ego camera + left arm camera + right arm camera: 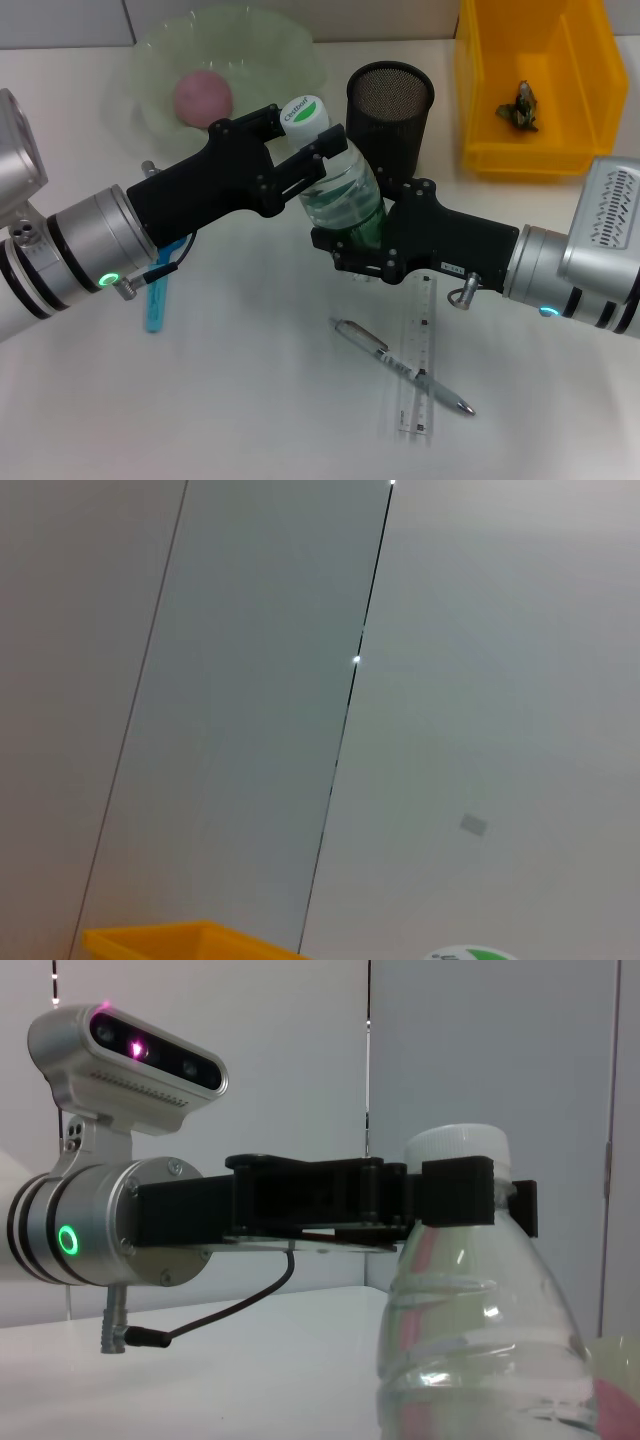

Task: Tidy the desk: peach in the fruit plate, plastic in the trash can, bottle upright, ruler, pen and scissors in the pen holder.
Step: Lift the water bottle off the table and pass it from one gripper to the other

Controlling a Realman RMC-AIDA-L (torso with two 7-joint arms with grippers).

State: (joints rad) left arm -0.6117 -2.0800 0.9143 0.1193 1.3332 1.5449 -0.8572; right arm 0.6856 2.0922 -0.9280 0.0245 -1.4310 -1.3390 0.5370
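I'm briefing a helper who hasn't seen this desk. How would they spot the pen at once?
Start at the black mesh pen holder, then come toward the near edge. A clear ruler lies there, and the pen lies slanted across it, slim and silvery.

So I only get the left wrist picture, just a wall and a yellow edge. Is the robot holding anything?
Observer: Yes, both grippers are on a clear bottle: the left gripper at its neck, the right gripper around its lower body.
Operator: Is the peach away?
Observer: It sits in the fruit plate, peach inside.
Operator: Anything left out?
Observer: A pen lies across a ruler on the desk.
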